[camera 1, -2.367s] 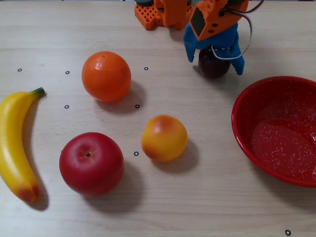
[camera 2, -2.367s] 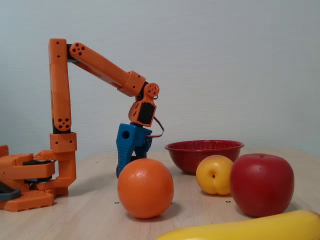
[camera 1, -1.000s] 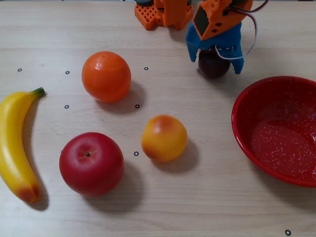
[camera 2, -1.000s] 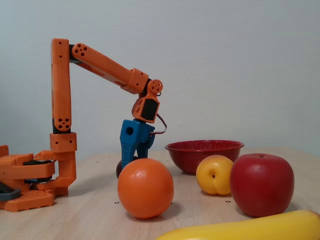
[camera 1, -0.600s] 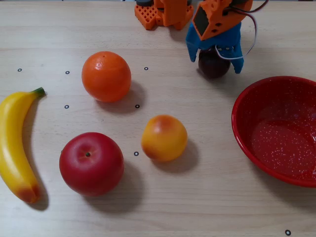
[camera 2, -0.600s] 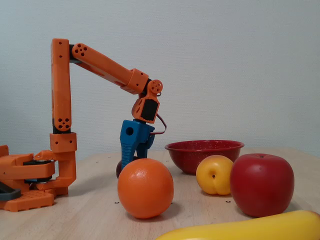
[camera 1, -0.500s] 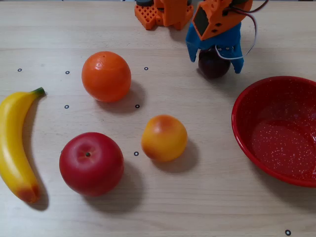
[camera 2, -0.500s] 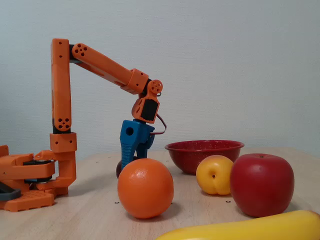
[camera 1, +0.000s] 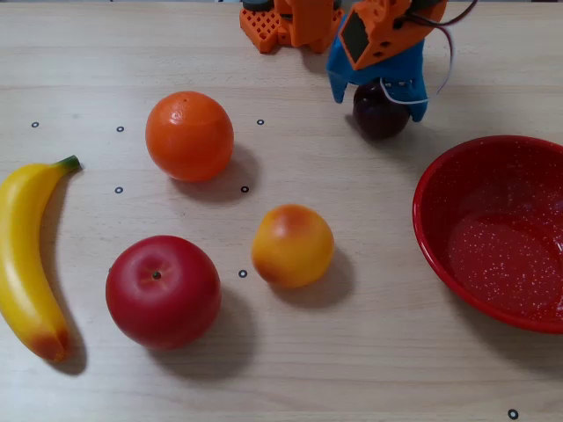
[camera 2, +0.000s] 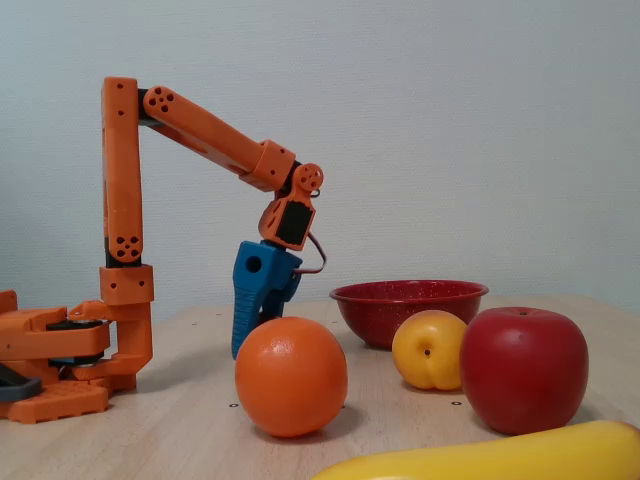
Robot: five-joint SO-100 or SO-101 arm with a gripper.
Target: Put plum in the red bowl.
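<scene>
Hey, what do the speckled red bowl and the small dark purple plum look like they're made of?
The wide, shallow red bowl looks like enamelled metal or glazed ceramic: glossy, with fine white speckles inside; I cannot say which. The small dark purple plum between the blue gripper fingers looks smooth and shiny, possibly plastic imitation fruit, though the pictures alone cannot settle that.

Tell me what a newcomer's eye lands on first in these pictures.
The overhead view shows bright fruit spread across the pale table: a banana at the left edge, an orange, a red apple and a peach. At the right sits the red bowl, empty. At the top, the blue tool straddles the dark plum.
</scene>
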